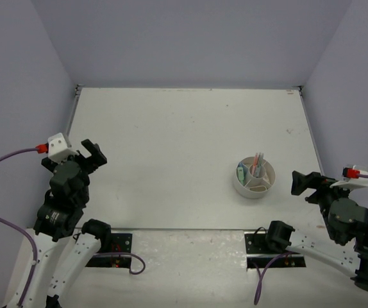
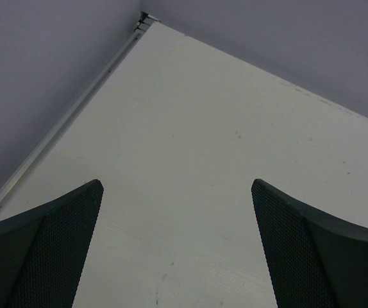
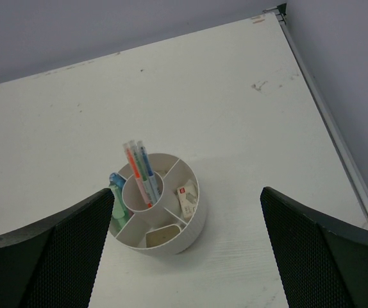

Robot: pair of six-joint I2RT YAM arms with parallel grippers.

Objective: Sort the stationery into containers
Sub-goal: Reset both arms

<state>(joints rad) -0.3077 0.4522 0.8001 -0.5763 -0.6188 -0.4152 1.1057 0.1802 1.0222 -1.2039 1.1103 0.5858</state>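
The containers are one round white organizer [image 1: 251, 190] with inner dividers, standing right of the table's middle. In the right wrist view the organizer [image 3: 193, 223] holds the stationery. Thin pens [image 3: 139, 168] stand upright in its centre tube. Blue and green pieces [image 3: 116, 191] fill its left compartment, white blocks [image 3: 187, 194] its right one, and a tan block [image 3: 160, 235] its near one. My right gripper [image 1: 304, 184] [image 3: 187, 192] hangs open just right of the organizer and holds nothing. At the table's left edge my left gripper [image 1: 94, 153] [image 2: 176, 186] is open over bare table.
Grey walls close the white table [image 1: 171, 160] on the left, back and right. A metal edge strip [image 2: 68, 115] runs along the left side, and another [image 3: 338, 141] along the right. Purple cables [image 1: 4, 160] trail from both wrists.
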